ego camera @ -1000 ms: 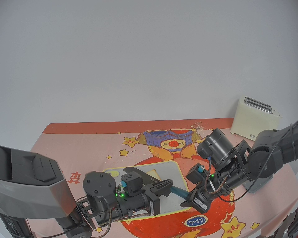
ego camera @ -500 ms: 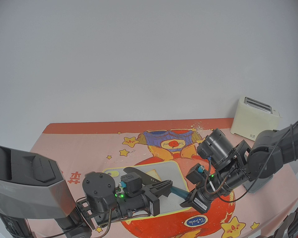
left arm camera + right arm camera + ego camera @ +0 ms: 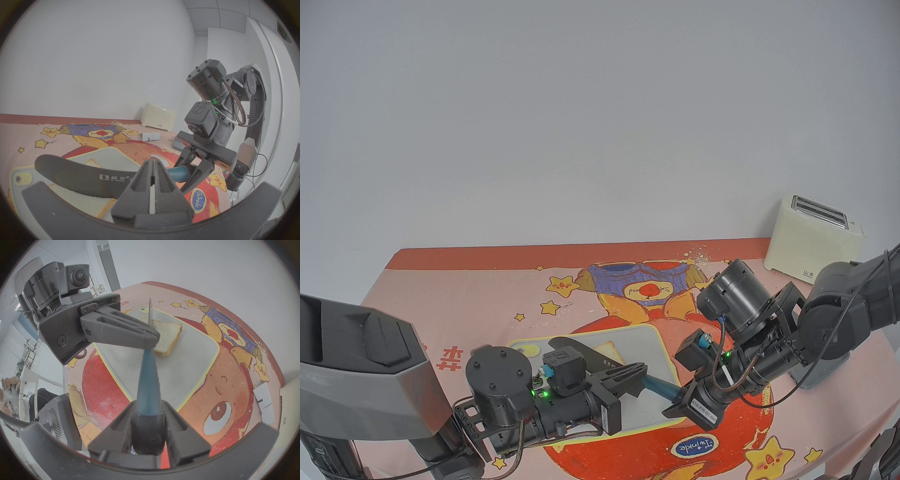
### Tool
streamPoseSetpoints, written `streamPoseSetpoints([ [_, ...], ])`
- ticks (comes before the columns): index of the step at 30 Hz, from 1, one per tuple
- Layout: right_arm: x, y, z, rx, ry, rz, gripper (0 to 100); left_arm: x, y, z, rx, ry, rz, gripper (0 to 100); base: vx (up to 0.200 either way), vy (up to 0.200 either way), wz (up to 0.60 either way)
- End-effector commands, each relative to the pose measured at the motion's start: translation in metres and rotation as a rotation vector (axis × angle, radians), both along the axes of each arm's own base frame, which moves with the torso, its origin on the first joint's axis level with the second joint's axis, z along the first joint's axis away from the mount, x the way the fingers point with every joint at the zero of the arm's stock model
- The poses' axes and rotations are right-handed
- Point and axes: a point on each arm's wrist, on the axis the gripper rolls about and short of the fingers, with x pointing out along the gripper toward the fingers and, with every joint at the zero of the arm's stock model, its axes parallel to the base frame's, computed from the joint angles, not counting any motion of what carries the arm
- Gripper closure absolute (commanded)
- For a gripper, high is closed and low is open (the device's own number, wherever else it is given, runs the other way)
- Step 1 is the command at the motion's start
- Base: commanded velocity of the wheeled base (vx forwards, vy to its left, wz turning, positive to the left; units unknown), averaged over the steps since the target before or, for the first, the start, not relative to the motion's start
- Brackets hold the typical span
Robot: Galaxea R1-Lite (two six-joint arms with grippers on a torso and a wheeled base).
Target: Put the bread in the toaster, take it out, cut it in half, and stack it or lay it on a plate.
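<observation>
Nothing moved. Right tool (image 3: 149, 408) clamped on knife (image 3: 78, 178); left tool (image 3: 152, 165) pressed together across it. Bread (image 3: 167, 332) soft, light: hold by crust.

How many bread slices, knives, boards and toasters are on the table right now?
bread: 1
knife: 1
board: 1
toaster: 1
Total: 4
</observation>
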Motion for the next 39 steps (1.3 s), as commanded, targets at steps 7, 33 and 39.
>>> streamPoseSetpoints([
  [7, -0.001, 0.000, 0.000, -0.002, 0.002, 0.000, 100, 0.016, 0.014, 0.018, -0.058, -0.061, 0.068, 100, 0.000, 0.000, 0.00],
  [33, -0.004, 0.002, 0.001, 0.002, 0.004, 0.000, 100, 0.022, 0.022, 0.004, -0.020, -0.022, 0.102, 100, 0.000, 0.000, 0.00],
  [39, -0.003, 0.003, 0.001, 0.003, 0.003, 0.000, 100, 0.027, 0.025, -0.004, -0.002, -0.006, 0.119, 100, 0.000, 0.000, 0.00],
])
